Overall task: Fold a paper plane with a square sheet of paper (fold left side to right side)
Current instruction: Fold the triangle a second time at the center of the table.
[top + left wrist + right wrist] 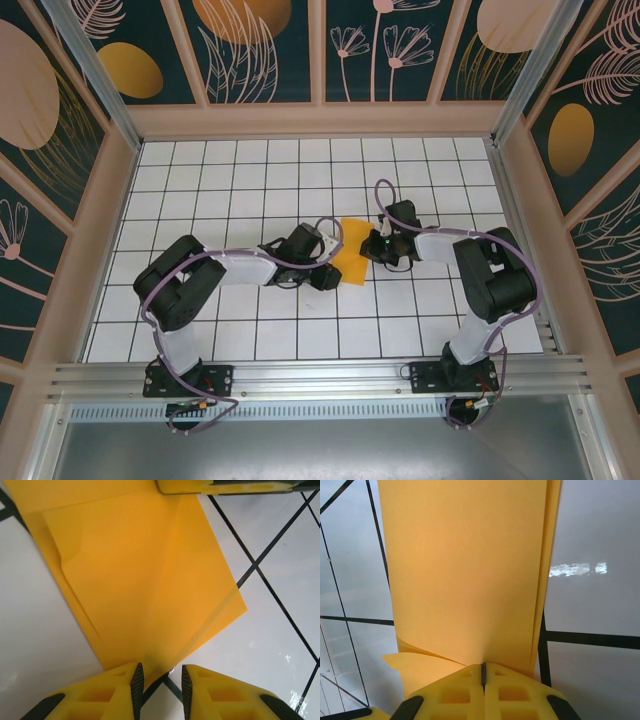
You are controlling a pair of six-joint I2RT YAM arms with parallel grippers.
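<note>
The orange-yellow sheet of paper lies folded over itself on the white tiled floor between my two grippers. In the left wrist view the paper shows two layers and a diagonal crease. Its near corner reaches just in front of my left gripper, whose jaws stand open with a floor line visible between them. My right gripper is shut on the paper's edge, and a loose flap curls out at the lower left. From above, the left gripper sits at the sheet's left and the right gripper at its right.
The floor is a white grid of black-lined tiles, enclosed by tan-framed walls with a dark floral print. The right gripper's yellow finger shows at the top of the left wrist view. An aluminium rail runs along the near edge.
</note>
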